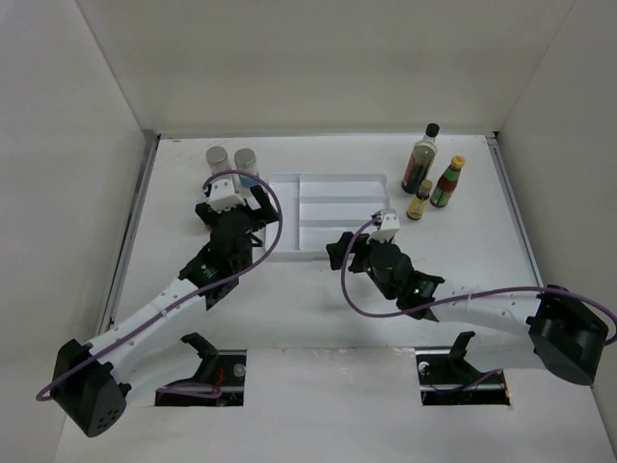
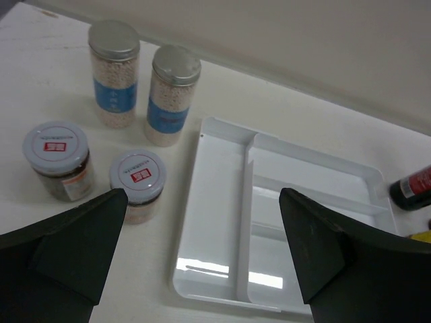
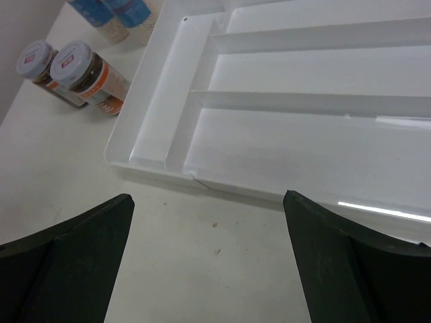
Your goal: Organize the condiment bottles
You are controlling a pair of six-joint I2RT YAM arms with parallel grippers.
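Overall | left gripper (image 2: 202, 202) and right gripper (image 3: 207, 202) spread, empty | near spice jar (image 2: 138, 185) stood left of tray (image 2: 214, 195) | tall dark bottle (image 1: 424, 154) right of it | judged rigid, slick, breakable | grasp mid-body below cap

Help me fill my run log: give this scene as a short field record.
tray: white, compartmented, nothing in it
blue-label jars: two, upright, left of tray
spice jars: two, upright, left of tray
dark bottle, red sauce bottle, yellow bottle: upright, clustered right of tray
left gripper: open, empty
right gripper: open, empty
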